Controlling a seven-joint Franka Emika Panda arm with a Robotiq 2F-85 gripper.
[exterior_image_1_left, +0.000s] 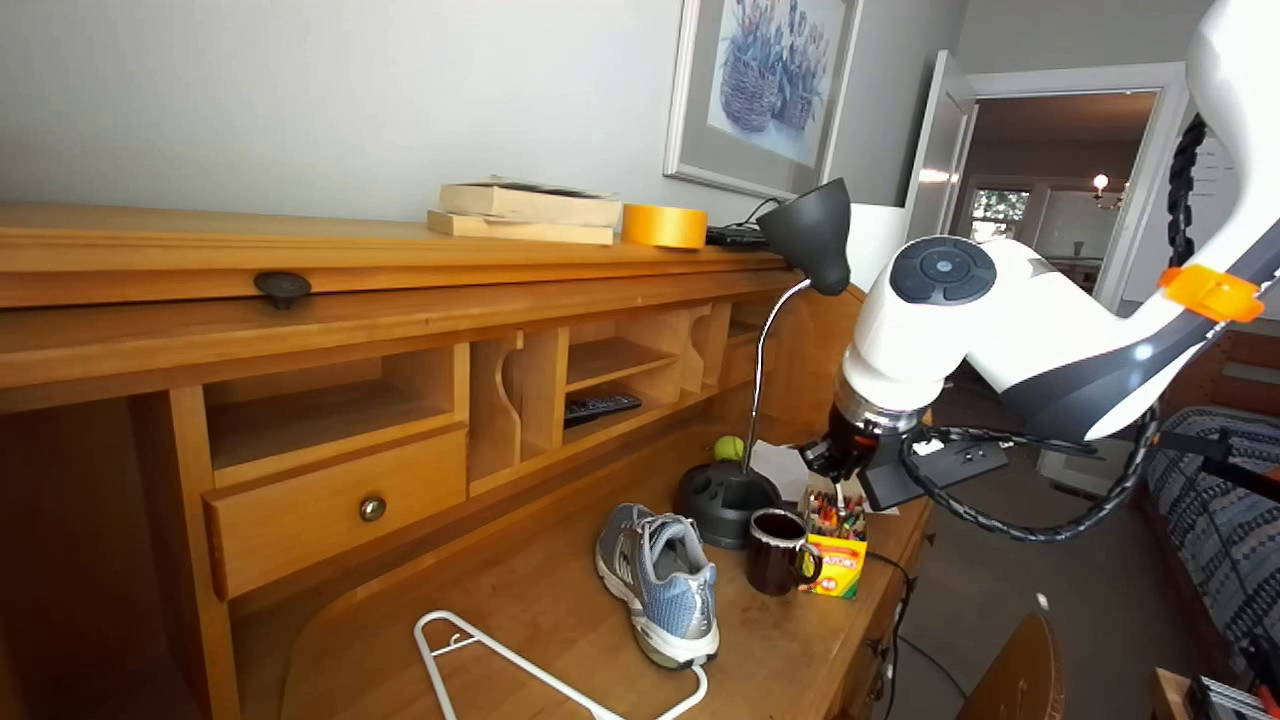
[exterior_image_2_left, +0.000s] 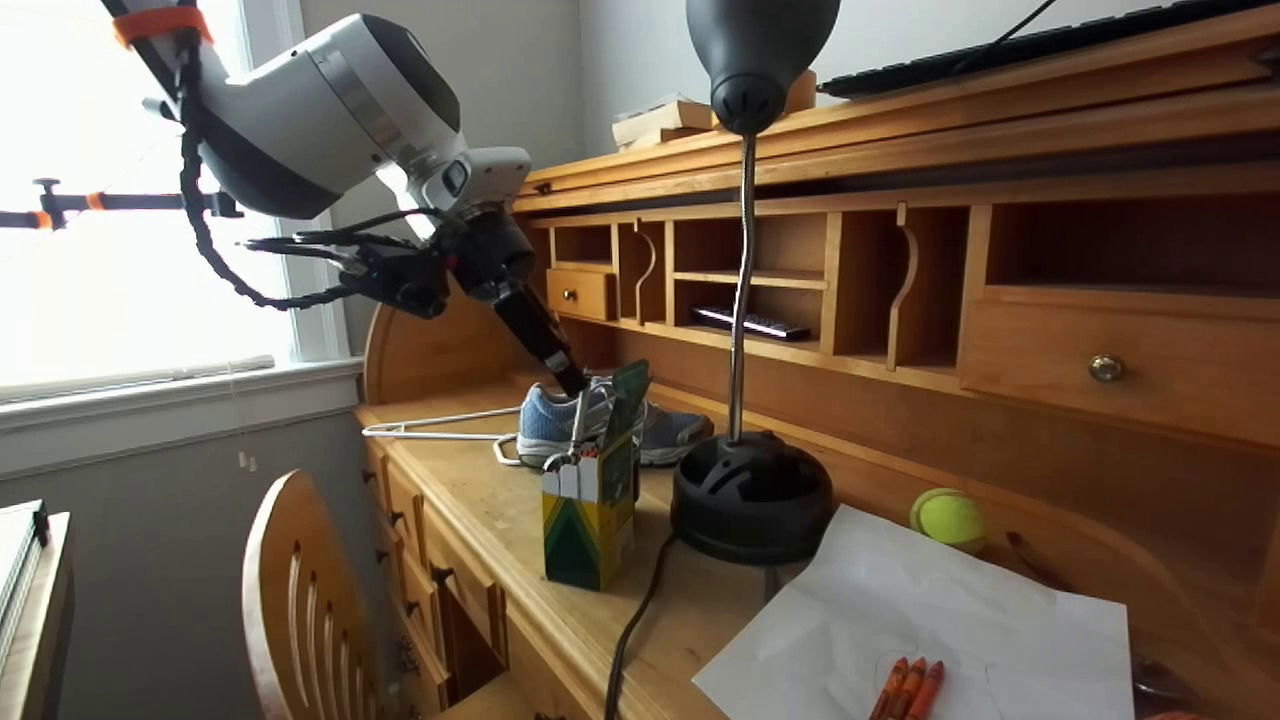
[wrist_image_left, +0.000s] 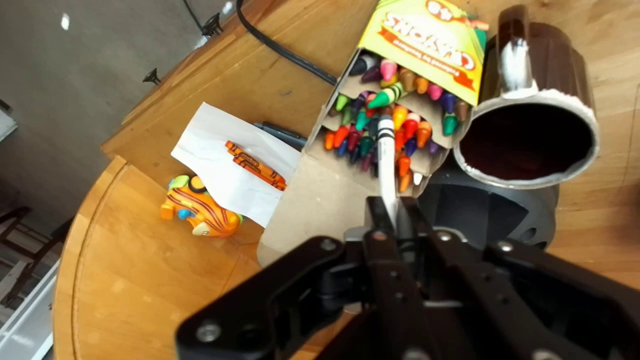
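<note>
Yellow box (wrist_image_left: 425, 45), top of the wrist view: we read "CRAYONS". Our nearly closed gripper (wrist_image_left: 394, 212) pinches a white crayon (wrist_image_left: 386, 160); the desk edge (wrist_image_left: 80, 245) curves at far left.

The white crayon (wrist_image_left: 386, 155) wears a matt paper wrapper; the crayon box (wrist_image_left: 430, 50) is smooth printed card. The mug (exterior_image_1_left: 775, 560) looks glossy and glazed, the desk (exterior_image_1_left: 540, 600) varnished wood, the lamp neck (exterior_image_2_left: 742, 290) shiny metal, the shoe (exterior_image_1_left: 665, 600) mesh cloth.
</note>
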